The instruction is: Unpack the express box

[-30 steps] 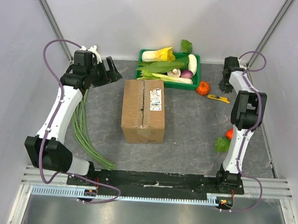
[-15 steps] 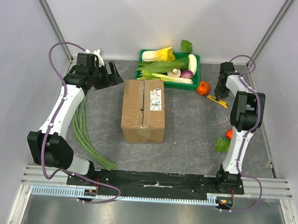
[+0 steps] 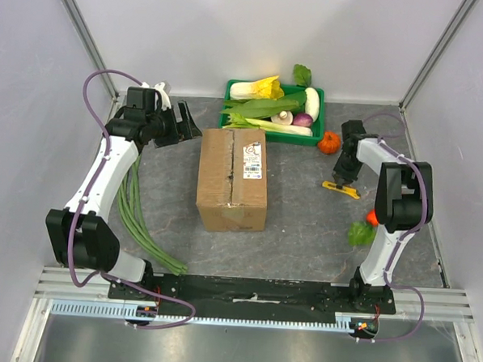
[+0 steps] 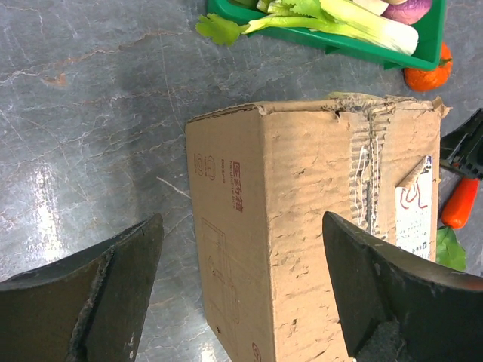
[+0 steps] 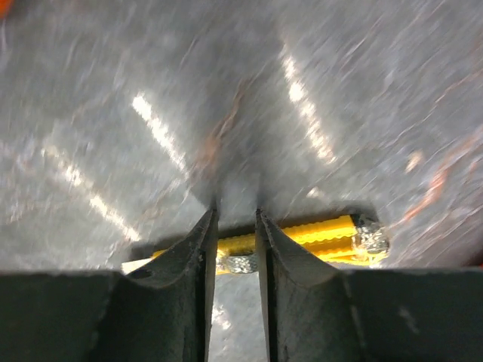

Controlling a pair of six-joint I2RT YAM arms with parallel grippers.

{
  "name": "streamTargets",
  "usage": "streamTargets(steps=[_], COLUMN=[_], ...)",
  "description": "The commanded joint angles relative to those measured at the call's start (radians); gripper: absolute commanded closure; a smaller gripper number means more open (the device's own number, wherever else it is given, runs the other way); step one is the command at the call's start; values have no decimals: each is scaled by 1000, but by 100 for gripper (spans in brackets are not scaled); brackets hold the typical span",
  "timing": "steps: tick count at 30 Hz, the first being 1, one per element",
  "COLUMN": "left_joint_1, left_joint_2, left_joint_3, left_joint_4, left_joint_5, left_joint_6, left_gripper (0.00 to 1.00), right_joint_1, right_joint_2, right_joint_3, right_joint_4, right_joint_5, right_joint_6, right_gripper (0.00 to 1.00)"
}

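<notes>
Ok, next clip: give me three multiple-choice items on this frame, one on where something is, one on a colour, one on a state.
1. Where does the yellow knife lie?
A) on top of the express box
B) on the table, at the right gripper's fingertips
C) in the tray

2. What colour is the tray?
A) blue
B) green
C) red

3. How are the express box's top flaps?
A) folded shut
B) standing open
C) torn off

Answers:
1 B, the right wrist view shows it on the grey surface just past the fingertips.
2 B, its rim and walls are green.
3 A, the flaps meet in a closed seam along the top.
</notes>
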Motion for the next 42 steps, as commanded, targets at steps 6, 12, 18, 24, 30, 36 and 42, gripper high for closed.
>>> streamTargets(steps=[6,12,18,24,30,36,42], left_joint_1=[5,6,16,17,20,26,36], left_joint_2=[-18,-17,25,39,39,46,39], left_joint_3=[0,-1,42,62,45,37,19], left_joint_4=[8,-1,-44,-45,-47,-45,-44], left_joint_5=[31,22,11,31,33,42,44], left_joint_6=[30,41,55,69,80,92,103], left_gripper=[9,9,9,9,9,9,9], right_joint_1=[34,40,48,48,68,144,152], right_joint_2=[-90,-45,-28,-45,-76,-83,-102], right_joint_3=[57,219,215,120,69,-20,-58], right_joint_4=[-73,-126,-188,-188,-176,-99,-32], right_joint_5=[29,-130,-185,-308,-273,-155,-84], right_joint_6=[-73,-422,-579,-684,-733,-784,-807], right_gripper=[46,30,29,29,29,30,31])
